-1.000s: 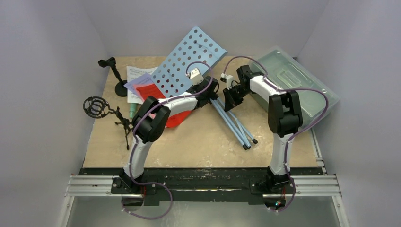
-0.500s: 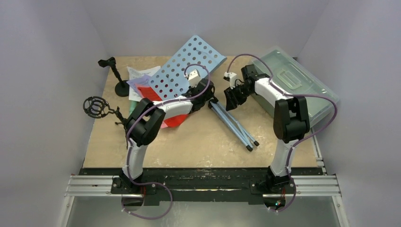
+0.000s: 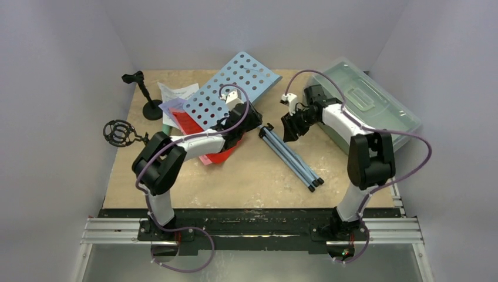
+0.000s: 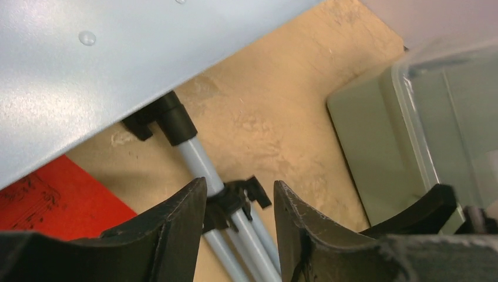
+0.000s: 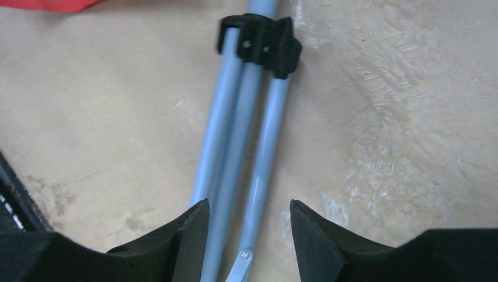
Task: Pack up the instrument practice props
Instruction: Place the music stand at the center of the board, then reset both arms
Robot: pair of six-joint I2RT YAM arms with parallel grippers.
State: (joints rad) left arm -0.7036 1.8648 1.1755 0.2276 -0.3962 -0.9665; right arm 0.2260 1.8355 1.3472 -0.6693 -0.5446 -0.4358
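The light-blue perforated music rack lies tilted at the back centre, and its folded tripod legs run down-right across the table. My left gripper stands open at the top of the legs. In the left wrist view its jaws straddle the black collar without pinching it. My right gripper is open too, its jaws on either side of the pale-blue legs. Red, lilac and white music sheets lie under the rack. The black round-base pole and the microphone tripod are at the left.
The translucent grey-green box with its lid on sits at the back right, close behind my right arm. Grey walls close in the table on the left, back and right. The arms' base rail runs along the near edge.
Both grippers have opened and let go of the rack's stand. The rack and its legs have dropped lower, and the left arm's elbow has swung left.
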